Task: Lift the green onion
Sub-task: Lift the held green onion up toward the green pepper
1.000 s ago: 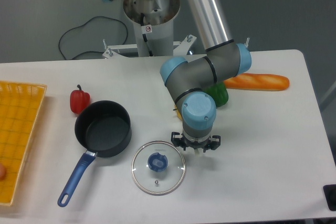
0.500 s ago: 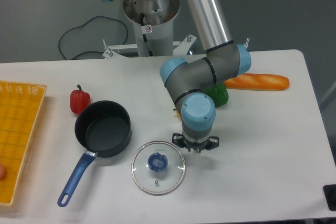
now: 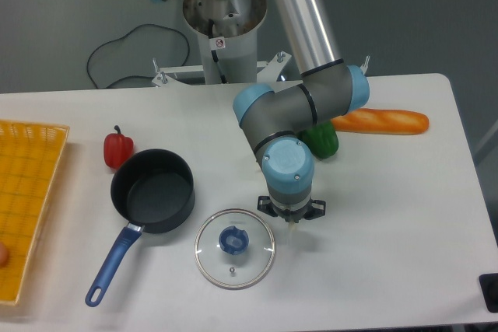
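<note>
The tool (image 3: 291,223) points straight down at the bench (image 3: 389,215), at the glass lid's (image 3: 233,249) two o'clock; whether it is clenched I cannot tell. The green onion is hidden, presumably beneath the wrist. Judged step: descent toward a grasp; next, locate and close on the stalk.

A dark pot (image 3: 152,190), glass lid (image 3: 234,248), red pepper (image 3: 117,149), baguette (image 3: 383,120), yellow basket (image 3: 23,192).

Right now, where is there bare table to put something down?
Free: the right side of the table, below the baguette, and the strip between red pepper and arm base. Crowded: the pot, glass lid and gripper cluster.
</note>
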Controlling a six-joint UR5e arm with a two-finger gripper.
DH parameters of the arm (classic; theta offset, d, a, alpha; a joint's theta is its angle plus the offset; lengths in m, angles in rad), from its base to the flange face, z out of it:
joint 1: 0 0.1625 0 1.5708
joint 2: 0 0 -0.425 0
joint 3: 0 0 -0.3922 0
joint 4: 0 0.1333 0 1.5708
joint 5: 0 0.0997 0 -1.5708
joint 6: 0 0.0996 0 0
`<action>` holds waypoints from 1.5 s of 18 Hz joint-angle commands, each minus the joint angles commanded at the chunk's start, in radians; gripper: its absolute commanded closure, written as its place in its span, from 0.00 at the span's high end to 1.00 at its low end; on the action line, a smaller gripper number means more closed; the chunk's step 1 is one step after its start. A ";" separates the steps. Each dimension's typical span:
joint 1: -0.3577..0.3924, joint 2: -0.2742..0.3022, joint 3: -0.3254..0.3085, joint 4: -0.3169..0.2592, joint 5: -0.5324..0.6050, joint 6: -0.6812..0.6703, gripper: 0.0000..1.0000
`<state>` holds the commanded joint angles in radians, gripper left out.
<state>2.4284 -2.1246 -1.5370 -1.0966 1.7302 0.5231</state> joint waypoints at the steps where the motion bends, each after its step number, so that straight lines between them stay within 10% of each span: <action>1: -0.003 0.009 0.002 -0.018 0.009 -0.002 0.26; 27: -0.058 0.132 0.040 -0.235 0.002 -0.051 0.10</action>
<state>2.3700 -1.9927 -1.4973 -1.3315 1.7319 0.4725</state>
